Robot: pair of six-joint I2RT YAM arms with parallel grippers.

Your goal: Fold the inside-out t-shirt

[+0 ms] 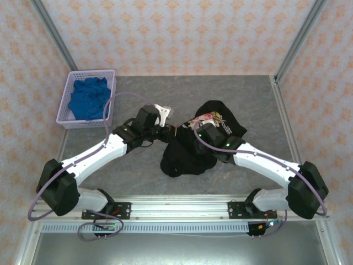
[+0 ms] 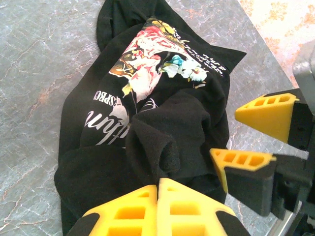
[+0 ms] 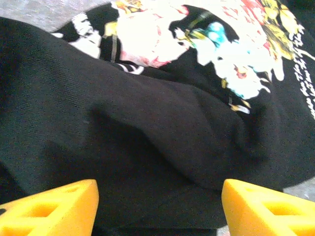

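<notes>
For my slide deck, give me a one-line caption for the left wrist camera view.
Shut left pincer at the crumpled black t-shirt, open right pincer alongside.

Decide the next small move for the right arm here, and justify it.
Probably lower the open right gripper and pinch the fabric beneath it: the t-shirt lies crumpled, and the shut left gripper seems to hold a fold, so both could spread it.

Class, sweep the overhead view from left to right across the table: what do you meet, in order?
Lavender basket → blue cloth inside it → left pincer → black t-shirt.
</notes>
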